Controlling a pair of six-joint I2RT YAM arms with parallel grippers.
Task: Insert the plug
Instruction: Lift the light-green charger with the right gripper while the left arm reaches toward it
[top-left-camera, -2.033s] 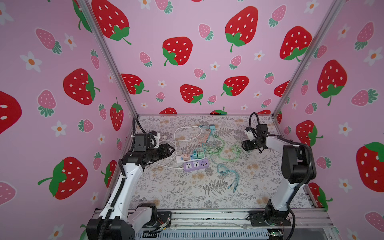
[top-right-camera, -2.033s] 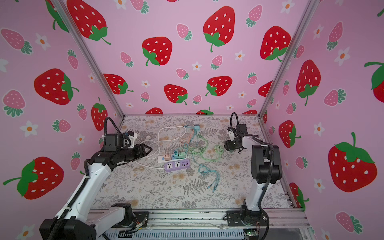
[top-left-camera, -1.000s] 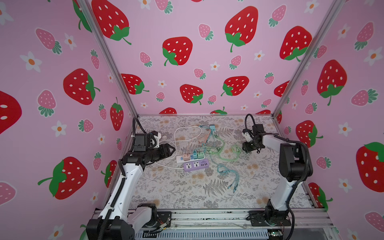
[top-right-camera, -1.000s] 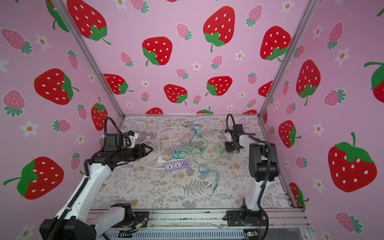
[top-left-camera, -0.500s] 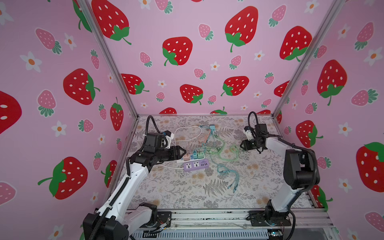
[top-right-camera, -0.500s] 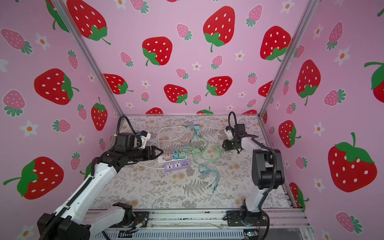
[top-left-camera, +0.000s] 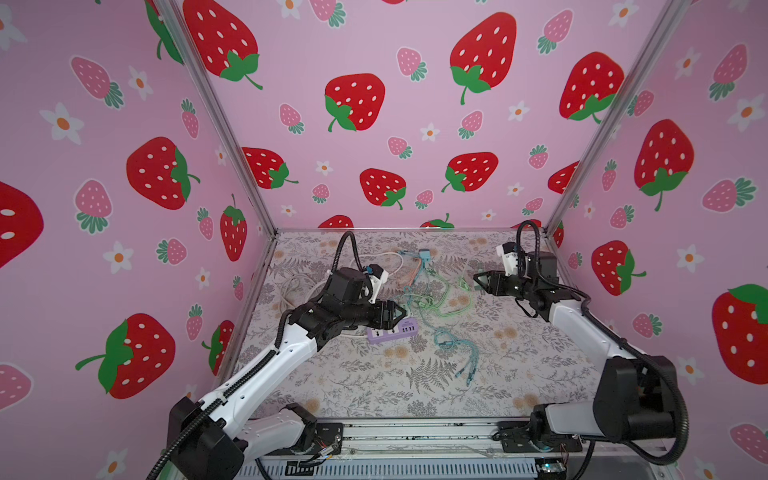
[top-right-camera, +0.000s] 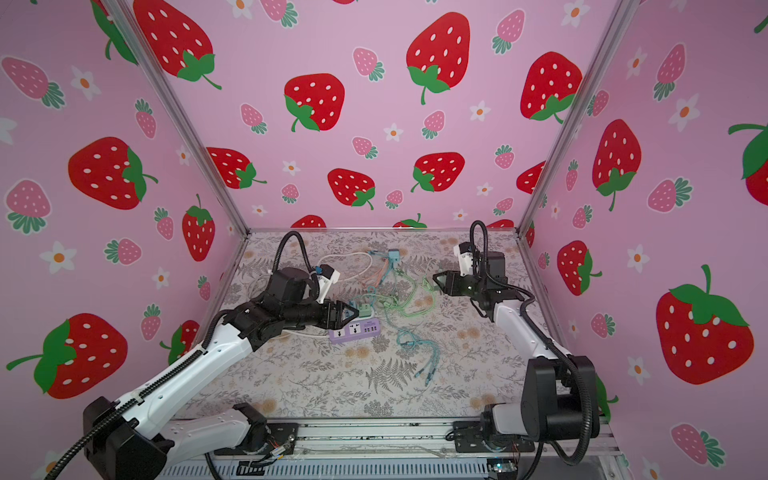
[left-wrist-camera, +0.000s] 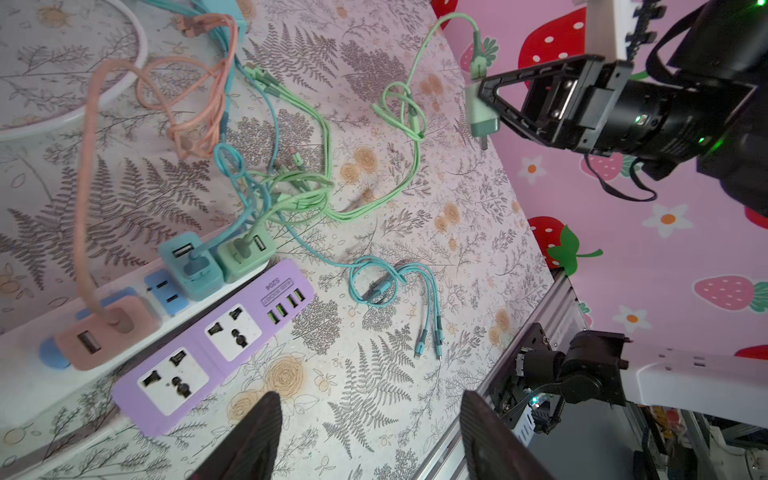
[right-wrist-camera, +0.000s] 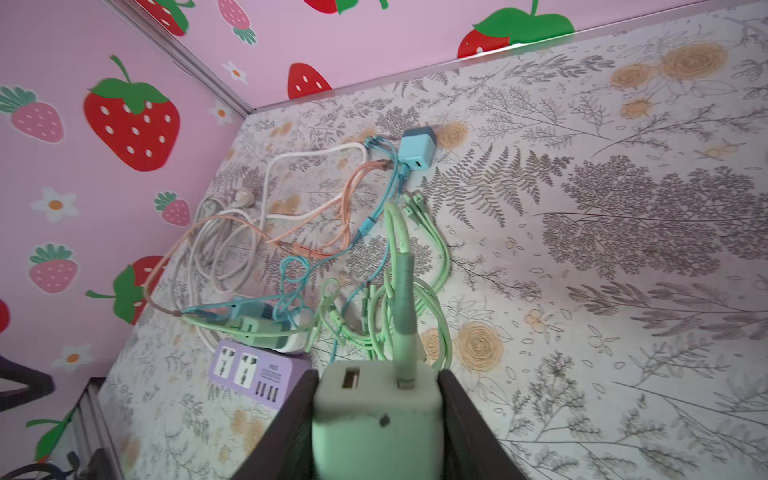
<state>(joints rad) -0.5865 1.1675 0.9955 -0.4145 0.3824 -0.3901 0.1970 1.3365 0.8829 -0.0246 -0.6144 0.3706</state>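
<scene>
surface: floral-print table (top-left-camera: 519, 365) | left of centre: purple power strip (top-left-camera: 392, 331) lying flat, just beside white power strip (left-wrist-camera: 25, 336) | middle: tangled green cables (top-left-camera: 440, 297), teal cable (top-left-camera: 461, 353) | back: blue charger (top-left-camera: 424, 254), coiled white cord (top-left-camera: 297, 286)

Live from a staged robot test booth, not a home: pink strawberry-print walls (top-left-camera: 415, 54) are held by aluminium posts (top-left-camera: 221, 120), a floral-print tabletop (top-left-camera: 519, 365) is boxed in, and a left arm (top-left-camera: 266, 365) and right arm (top-left-camera: 582, 328) are bolted to a metal rail (top-left-camera: 415, 434).

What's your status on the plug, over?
Left gripper jaws open, empty, near the purple power strip. Right gripper jaws shut on the green plug, held off the mat, not inserted. Its green cable trails into the cable tangle.
</scene>
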